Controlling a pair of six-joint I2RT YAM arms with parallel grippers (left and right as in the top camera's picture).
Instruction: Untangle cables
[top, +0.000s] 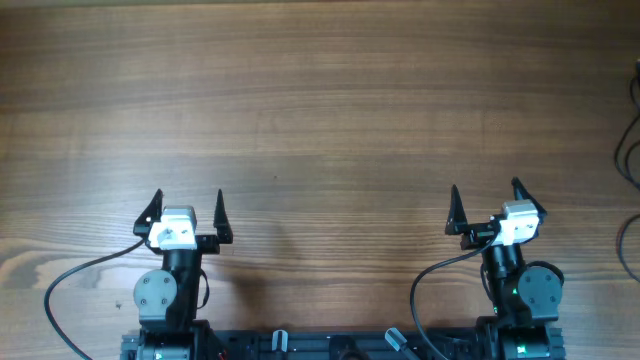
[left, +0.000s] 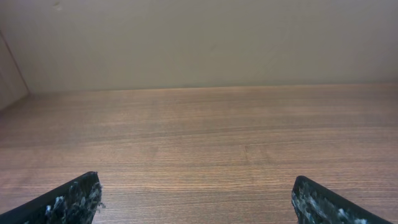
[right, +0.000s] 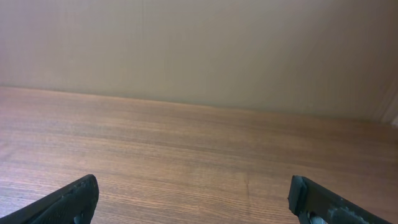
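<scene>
Black, pointed fingers of the left gripper (top: 188, 199) stood spread wide apart, with only wood grain showing between them. In the left wrist view, the fingers (left: 69, 201) appeared as two dark tips in the bottom corners, their surfaces flecked with white. The right gripper (top: 485, 190) matched it: jaws spread wide, holding nothing, its fingers (right: 67, 202) low in the corners of the right wrist view.

A white and grey block (top: 178, 230) sat just behind the left fingers, and a similar one (top: 517, 222) sat behind the right. Both grippers pointed toward the far side of the table (top: 320, 100). The two arms sat near its front edge, well apart from each other.

A thick black lead (top: 70, 275) looped from the left arm across the wood, and another (top: 414, 295) curved beside the right arm. The table was brown wood with long horizontal grain. Beyond it, both wrist views showed a plain beige wall (left: 199, 37).

The cables (top: 620, 155), thin black wires, lay at the far right edge of the overhead view, partly cut off by the frame. They were well apart from both grippers and nearer the right one. Whether they were tangled could not be told.
</scene>
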